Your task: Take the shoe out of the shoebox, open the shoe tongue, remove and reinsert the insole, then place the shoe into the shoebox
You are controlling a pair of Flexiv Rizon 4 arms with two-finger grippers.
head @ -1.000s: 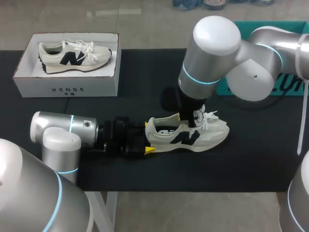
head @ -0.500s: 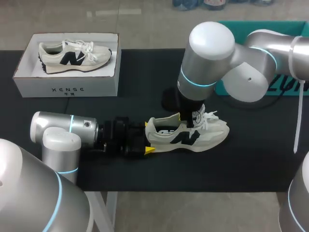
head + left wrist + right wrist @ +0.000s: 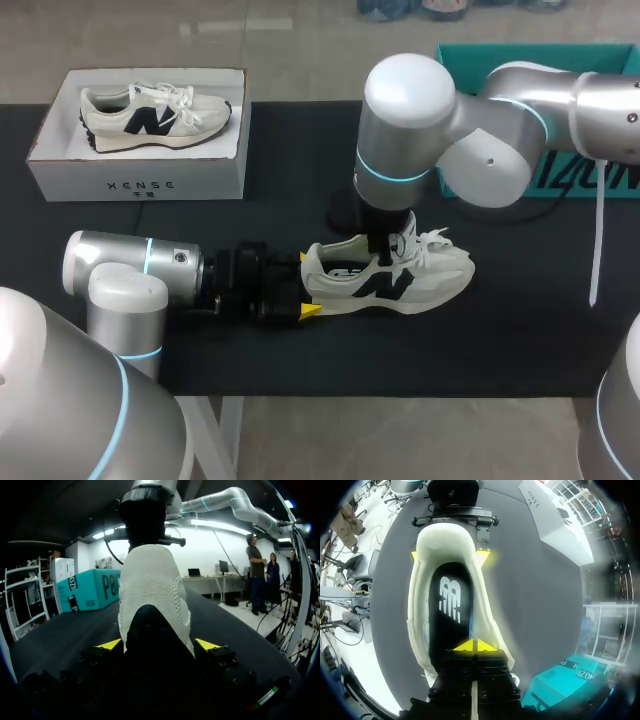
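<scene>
Bracing the sneaker (image 3: pixel 440 285) on the bench (image 3: pixel 300 360), well apart from the shoebox (image 3: pixel 140 185), with the left tool (image 3: pixel 307 284) grasping its heel from both sides. Poising the right tool (image 3: pixel 472 646), tips clenched together, over the insole (image 3: pixel 451 605); probably needing a firm pinch on its edge, then peeling upward slowly.

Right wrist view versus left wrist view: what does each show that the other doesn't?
Only the right wrist view looks down into the sneaker, showing its black insole and the right end effector, tips together over it. Only the left wrist view shows the heel from behind and the right arm above it. Both show the left end effector clamping the heel from two sides, on the dark table.
</scene>
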